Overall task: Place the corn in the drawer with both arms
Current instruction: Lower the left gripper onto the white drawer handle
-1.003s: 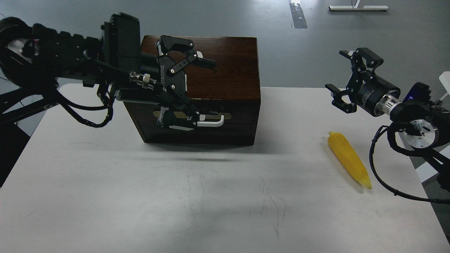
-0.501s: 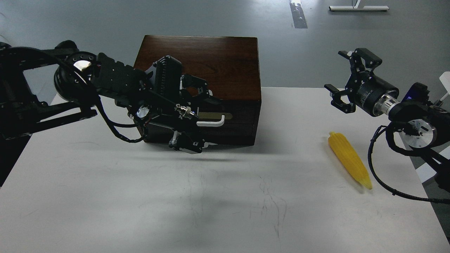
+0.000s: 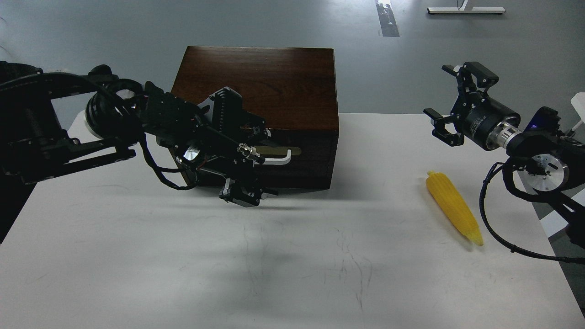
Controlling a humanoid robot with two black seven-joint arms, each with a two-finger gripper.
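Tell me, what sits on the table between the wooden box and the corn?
Nothing: the head view shows only bare white table between the box and the corn.

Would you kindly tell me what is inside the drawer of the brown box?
That cannot be seen: the drawer is shut, so its inside is hidden. The corn lies outside on the table.

Left claw (image 3: 256, 162) raised, fingers spread, arm reaching rightward; right claw (image 3: 450, 106) raised, fingers apart, pointing left
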